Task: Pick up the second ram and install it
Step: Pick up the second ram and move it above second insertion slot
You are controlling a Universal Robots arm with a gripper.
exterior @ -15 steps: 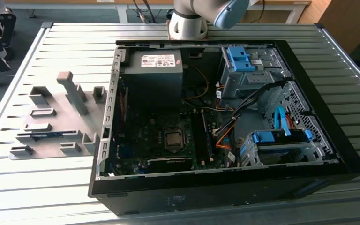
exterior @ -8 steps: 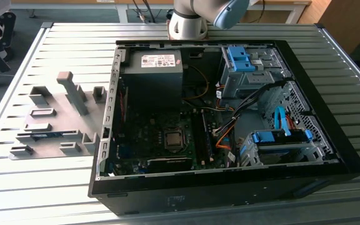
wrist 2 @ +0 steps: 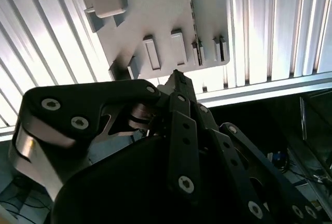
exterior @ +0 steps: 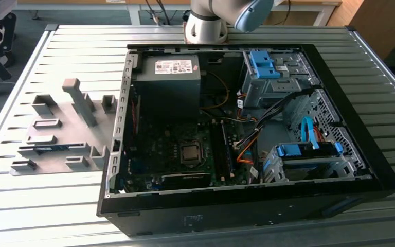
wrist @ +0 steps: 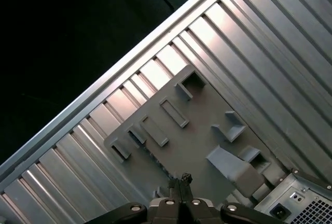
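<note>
Black gripper above ribbed metal surface
Its jaws meet in a narrow tip, holding nothing; the thin blue second ram sits in a slot of the grey plastic holder tray, beside the open computer case.

**Bare metal, matt plastic and black paint**

The bench is smooth, ribbed bare metal, and its slats shine brightly in both wrist views. In the exterior view, at nine o'clock from the computer case, the holder tray is matt grey plastic. The case is smooth black paint outside. Inside, its drive cage is unpainted perforated sheet metal carrying a glossy blue plastic caddy. The power supply is bare grey metal with a white paper sticker. The processor lid is bright metal. In both wrist views the gripper is matt black, and its screw heads are shiny metal.
</note>
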